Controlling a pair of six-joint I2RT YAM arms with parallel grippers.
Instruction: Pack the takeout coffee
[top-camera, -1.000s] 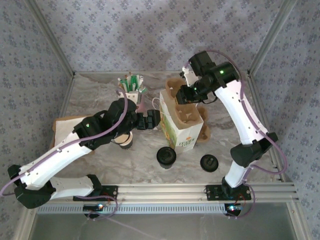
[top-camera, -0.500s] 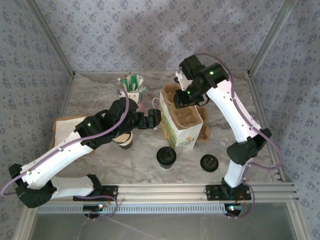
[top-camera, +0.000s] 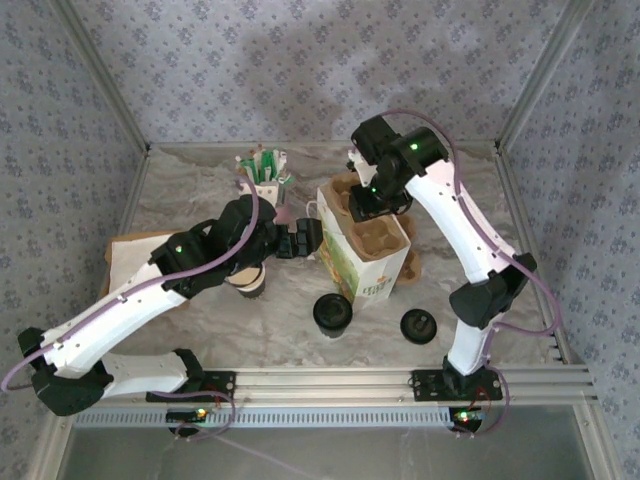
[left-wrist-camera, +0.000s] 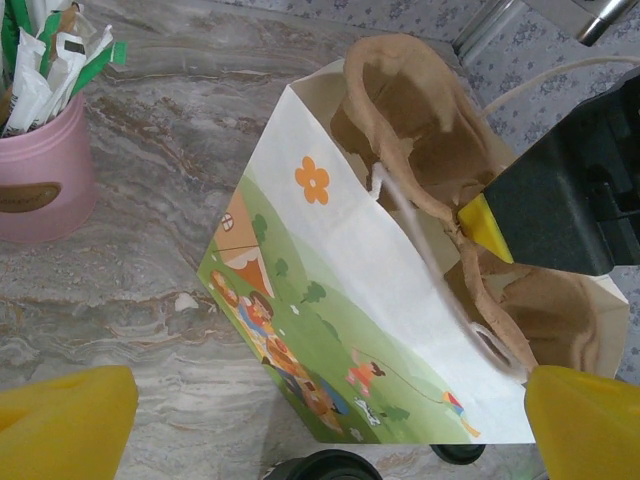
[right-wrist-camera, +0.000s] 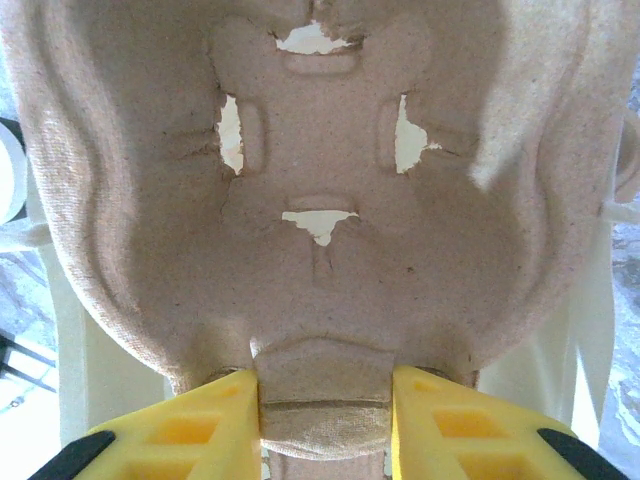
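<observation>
Right gripper (right-wrist-camera: 325, 405) pinches the fibrous moulded-pulp carrier (right-wrist-camera: 320, 200) (by its ridged tab) in the paper bag (left-wrist-camera: 330, 290). Left gripper (top-camera: 303, 238) gapes empty.

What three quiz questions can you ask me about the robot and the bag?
1. True or false: the right gripper is shut on the middle of the brown moulded-pulp cup carrier.
2. Where is the carrier?
A. In the mouth of the white paper bag with cartoon pictures
B. Lying flat on the table
C. Balanced on top of a cup
3. Which gripper is wide open beside the bag?

Key: 1. True. 2. A. 3. The left gripper.
</observation>
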